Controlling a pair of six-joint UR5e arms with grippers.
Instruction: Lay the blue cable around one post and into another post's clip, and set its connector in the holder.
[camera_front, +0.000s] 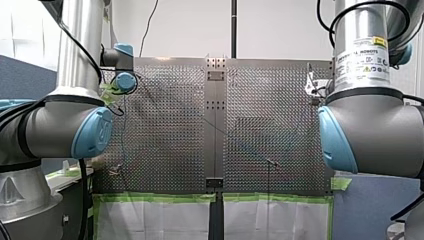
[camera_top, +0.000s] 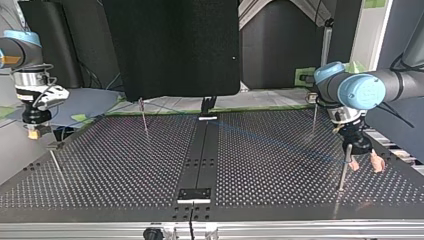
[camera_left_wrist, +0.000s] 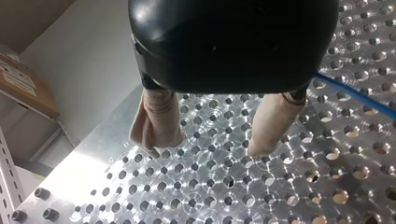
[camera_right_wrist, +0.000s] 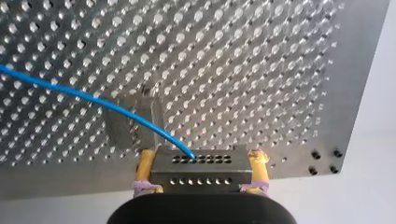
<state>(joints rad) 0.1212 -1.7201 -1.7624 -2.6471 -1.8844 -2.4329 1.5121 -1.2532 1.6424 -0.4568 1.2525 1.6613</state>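
The right gripper (camera_right_wrist: 201, 156) is clamped on the connector (camera_right_wrist: 201, 171), and the blue cable (camera_right_wrist: 74, 93) runs out of it. The holder (camera_right_wrist: 119, 133) stands just ahead. Align squarely, lower slowly and avoid tensioning the cable. The left gripper (camera_left_wrist: 211, 142), at the top view's lower right, is spread wide and empty.

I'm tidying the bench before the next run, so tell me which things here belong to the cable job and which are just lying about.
Job:
blue cable
connector, gripped by my right gripper
metal holder ahead of it
posts
my left gripper, open

Lying about:
green tape
brown box
black panel
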